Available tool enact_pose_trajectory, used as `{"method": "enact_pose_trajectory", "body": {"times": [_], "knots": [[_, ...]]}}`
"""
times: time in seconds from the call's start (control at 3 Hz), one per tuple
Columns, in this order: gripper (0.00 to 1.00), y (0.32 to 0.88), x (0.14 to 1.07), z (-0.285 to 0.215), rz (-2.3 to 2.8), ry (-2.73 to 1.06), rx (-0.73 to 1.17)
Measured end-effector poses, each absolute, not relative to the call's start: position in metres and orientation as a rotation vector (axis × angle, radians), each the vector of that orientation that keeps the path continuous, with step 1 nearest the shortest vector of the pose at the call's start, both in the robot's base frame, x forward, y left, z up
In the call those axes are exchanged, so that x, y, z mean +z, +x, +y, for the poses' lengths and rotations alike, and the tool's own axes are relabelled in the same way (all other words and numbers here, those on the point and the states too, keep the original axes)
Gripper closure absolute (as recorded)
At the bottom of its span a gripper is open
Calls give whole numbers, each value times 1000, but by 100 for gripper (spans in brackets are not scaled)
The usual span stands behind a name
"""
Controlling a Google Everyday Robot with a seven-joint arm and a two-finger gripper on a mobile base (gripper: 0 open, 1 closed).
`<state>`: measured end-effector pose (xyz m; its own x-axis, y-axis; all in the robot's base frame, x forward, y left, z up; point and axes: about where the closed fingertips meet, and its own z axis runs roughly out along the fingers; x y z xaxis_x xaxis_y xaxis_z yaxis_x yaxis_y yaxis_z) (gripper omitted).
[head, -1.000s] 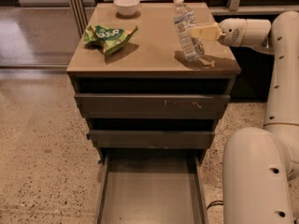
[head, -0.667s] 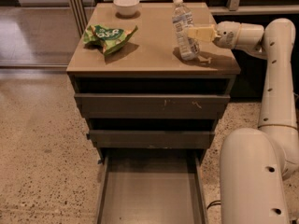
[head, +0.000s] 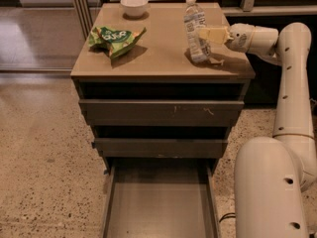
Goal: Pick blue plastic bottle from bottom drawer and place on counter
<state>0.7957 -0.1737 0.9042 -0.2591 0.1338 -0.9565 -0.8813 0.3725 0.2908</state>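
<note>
The blue plastic bottle [head: 194, 29], clear with a white cap, stands nearly upright on the right part of the counter [head: 158, 53], its base at or just above the top. My gripper [head: 207, 34] reaches in from the right and is shut on the bottle's middle; one pale finger [head: 213, 34] shows against its right side. The bottom drawer [head: 159, 202] is pulled out below, and its floor shows nothing in it.
A green snack bag [head: 116, 37] lies on the counter's left part. A white bowl [head: 134, 5] sits at the back edge. The two upper drawers [head: 159, 112] are slightly ajar. My white arm [head: 292, 83] rises along the cabinet's right side. Speckled floor lies to the left.
My gripper has moved slightly left with the bottle, and the bottle has gone from tilted to nearly upright over the counter's right part.
</note>
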Motion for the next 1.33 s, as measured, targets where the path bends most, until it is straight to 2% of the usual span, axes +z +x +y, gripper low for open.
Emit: {"method": "enact_pose_trajectory", "body": {"times": [0.67, 1.0, 1.33], "knots": [[100, 816, 902, -174, 1478, -581, 1161], [100, 819, 901, -176, 1476, -605, 1095], [81, 820, 901, -175, 1475, -608, 1093]]}}
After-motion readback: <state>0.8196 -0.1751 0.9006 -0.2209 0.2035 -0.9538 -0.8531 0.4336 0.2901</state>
